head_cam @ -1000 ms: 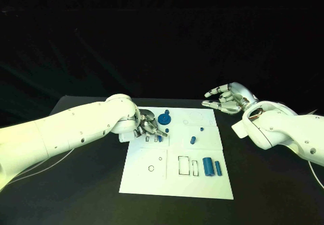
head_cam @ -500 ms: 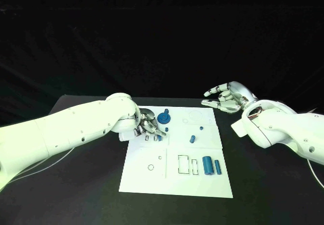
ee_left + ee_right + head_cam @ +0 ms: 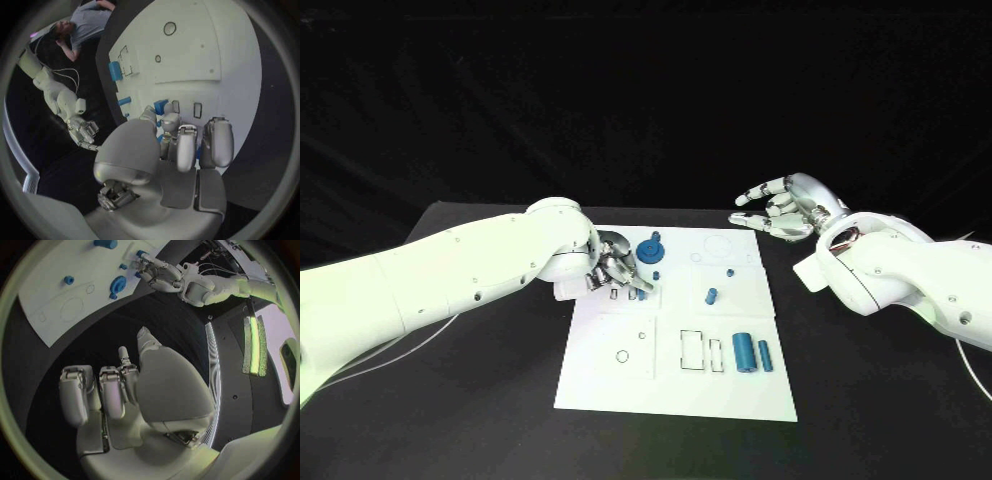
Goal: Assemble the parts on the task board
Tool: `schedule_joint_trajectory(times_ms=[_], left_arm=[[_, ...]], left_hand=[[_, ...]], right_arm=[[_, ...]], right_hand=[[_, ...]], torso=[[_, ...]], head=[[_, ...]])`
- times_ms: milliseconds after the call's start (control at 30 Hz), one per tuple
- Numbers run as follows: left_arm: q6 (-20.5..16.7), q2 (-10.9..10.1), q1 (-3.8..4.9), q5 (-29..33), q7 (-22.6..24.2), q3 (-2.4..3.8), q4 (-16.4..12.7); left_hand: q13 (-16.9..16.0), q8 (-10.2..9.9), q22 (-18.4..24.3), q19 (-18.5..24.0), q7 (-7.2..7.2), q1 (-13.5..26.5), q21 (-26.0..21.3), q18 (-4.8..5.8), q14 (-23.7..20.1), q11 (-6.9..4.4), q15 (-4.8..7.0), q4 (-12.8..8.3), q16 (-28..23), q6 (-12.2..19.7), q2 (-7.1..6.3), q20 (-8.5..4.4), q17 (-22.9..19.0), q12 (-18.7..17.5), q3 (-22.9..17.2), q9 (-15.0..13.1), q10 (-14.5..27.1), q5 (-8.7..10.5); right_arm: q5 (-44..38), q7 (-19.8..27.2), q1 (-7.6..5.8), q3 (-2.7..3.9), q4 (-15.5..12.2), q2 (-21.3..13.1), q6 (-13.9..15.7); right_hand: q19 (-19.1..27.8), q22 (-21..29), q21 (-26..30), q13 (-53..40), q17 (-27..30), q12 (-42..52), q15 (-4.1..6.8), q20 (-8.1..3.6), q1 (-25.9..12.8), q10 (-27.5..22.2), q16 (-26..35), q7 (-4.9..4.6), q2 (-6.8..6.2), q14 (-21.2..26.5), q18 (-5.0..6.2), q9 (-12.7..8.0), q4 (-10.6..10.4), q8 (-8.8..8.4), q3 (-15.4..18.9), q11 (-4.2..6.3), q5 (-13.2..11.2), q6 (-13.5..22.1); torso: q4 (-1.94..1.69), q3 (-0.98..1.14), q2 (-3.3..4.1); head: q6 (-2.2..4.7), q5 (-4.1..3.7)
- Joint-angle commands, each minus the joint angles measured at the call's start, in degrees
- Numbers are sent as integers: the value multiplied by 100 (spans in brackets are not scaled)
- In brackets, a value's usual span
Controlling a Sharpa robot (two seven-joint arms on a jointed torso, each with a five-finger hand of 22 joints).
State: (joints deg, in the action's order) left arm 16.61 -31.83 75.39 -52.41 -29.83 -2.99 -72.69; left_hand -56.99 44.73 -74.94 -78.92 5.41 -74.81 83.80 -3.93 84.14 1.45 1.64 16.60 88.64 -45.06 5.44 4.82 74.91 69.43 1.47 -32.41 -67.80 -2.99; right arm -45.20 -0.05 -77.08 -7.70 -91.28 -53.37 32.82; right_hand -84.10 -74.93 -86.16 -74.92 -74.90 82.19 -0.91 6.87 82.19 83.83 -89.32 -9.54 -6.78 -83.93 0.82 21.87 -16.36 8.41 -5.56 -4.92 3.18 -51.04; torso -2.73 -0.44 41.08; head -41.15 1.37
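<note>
The white rectangular task board [image 3: 678, 340] lies flat in the middle of the black surface [image 3: 473, 400]. On it you see small blue parts: a blue round disc-shaped part with an upright peg [image 3: 653, 251] near the board's far left corner, a short blue peg [image 3: 711, 296] near its centre, a tiny blue piece [image 3: 731, 272] just beyond that, and two blue cylinders lying side by side, the thicker [image 3: 744, 354] beside the thinner [image 3: 764, 352], in the near right compartment. Outlined slots [image 3: 694, 351] next to the cylinders stand unfilled.

Your left hand [image 3: 617, 270] rests over the board's far left edge, just beside the disc-shaped part. In the left wrist view its fingers [image 3: 187, 147] are curled down over the board near small blue pieces [image 3: 161, 106]; whether they actually clamp one, you cannot tell. Compared with the pictures of a second ago, this hand has not shifted, and neither has the disc-shaped part beside it; the other parts lie where they lay. Judge this as a moment of stillness, not a completed placement.

Your right hand [image 3: 783, 212] hovers beyond the board's far right corner, well apart from every part, fingers spread and loosely curved, holding nothing, unchanged over the same interval. Most of the assembly appears still to be done.
</note>
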Motion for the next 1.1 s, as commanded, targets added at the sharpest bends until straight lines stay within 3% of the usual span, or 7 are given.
schedule_joint_trajectory(times_ms=[33, 633, 867, 967, 1033, 1067, 1100], left_arm=[[125, 18, 10, 33, -5, 2, -2], [130, 55, 10, 52, -8, -6, 34], [110, 46, 10, 167, -5, -7, 19], [101, 33, 10, 235, -2, -7, 7], [92, 19, 10, 295, 0, -7, -6], [87, 13, 10, 319, 1, -7, -12], [76, -1, 10, 372, 4, -6, -26]], left_hand=[[-5, 16, -46, -20, -29, -48, 25, 61, 498, -24, 34, -7, 19, -17, -9, -28, 1295, 26, -30, -4, -18, 9], [-10, -28, -64, -21, -58, -397, 31, 63, 499, -52, 60, -14, 18, -12, 21, -51, 1299, 1, -288, -34, -10, 7], [-3, -95, -78, -20, -91, -835, 34, 64, 499, -86, 95, -47, 18, 13, -82, -78, 1301, -50, -904, -58, 14, 3], [7, -122, -89, -22, -87, -990, 36, 66, 500, -85, 103, -29, 18, 30, -278, -92, 1304, -90, -1501, -82, 23, 3], [14, -99, -95, -19, -69, -892, 34, 65, 502, -77, 88, -31, 19, 42, -671, -93, 1309, -124, -2490, -157, 6, 6], [12, -39, -102, -18, -61, -648, 33, 65, 503, -55, 92, -118, 19, 58, -1012, -84, 1312, -134, -3300, -250, -19, 13], [3, 0, -105, -19, -86, -509, 34, 64, 502, -46, 66, -218, 18, 65, -1127, -84, 1310, -131, -3661, -302, -39, 2]], right_arm=[[-38, 38, 1, 1, -3, 5, -90], [-30, 56, 1, 1, -5, 3, -113], [-26, 57, 2, 0, 0, 1, -135], [-25, 58, 2, -1, 3, 3, -143], [-24, 58, 3, -1, 4, 3, -148], [-24, 58, 4, -2, 5, 4, -150], [-23, 58, 4, -2, 6, 4, -152]], right_hand=[[-375, -1215, -10, -896, -1179, 34, 46, -47, -49, 37, 34, 2, 28, -528, 22, 5, 11, 28, 15, 24, -29, 41], [-376, -1217, -12, -902, -1173, 41, 46, -48, -48, 44, 36, 3, 37, -526, 21, 8, 13, 39, 14, 25, -29, 40], [-372, -1212, -5, -898, -1172, 37, 47, -48, -45, 41, 36, 3, 46, -526, 23, 9, 15, 44, 11, 25, -28, 40], [-372, -1212, -5, -898, -1172, 37, 47, -48, -45, 41, 36, 3, 46, -526, 23, 9, 15, 44, 11, 25, -28, 40], [-372, -1212, -5, -898, -1172, 37, 47, -48, -45, 41, 36, 3, 46, -526, 23, 9, 15, 44, 11, 25, -28, 40], [-372, -1212, -5, -898, -1172, 37, 47, -48, -45, 41, 36, 3, 46, -526, 23, 9, 15, 44, 11, 25, -28, 40], [-372, -1212, -5, -898, -1172, 37, 47, -48, -45, 41, 36, 3, 46, -526, 23, 9, 15, 44, 11, 25, -28, 40]], torso=[[2, 1, 3], [5, 4, -1], [2, 1, -2], [2, -1, -3], [0, 0, -3], [-1, 0, -1], [-2, -1, -1]], head=[[-1, 3], [-18, -6], [-23, -10], [-21, -11], [-20, -8], [-20, -6], [-19, -7]])
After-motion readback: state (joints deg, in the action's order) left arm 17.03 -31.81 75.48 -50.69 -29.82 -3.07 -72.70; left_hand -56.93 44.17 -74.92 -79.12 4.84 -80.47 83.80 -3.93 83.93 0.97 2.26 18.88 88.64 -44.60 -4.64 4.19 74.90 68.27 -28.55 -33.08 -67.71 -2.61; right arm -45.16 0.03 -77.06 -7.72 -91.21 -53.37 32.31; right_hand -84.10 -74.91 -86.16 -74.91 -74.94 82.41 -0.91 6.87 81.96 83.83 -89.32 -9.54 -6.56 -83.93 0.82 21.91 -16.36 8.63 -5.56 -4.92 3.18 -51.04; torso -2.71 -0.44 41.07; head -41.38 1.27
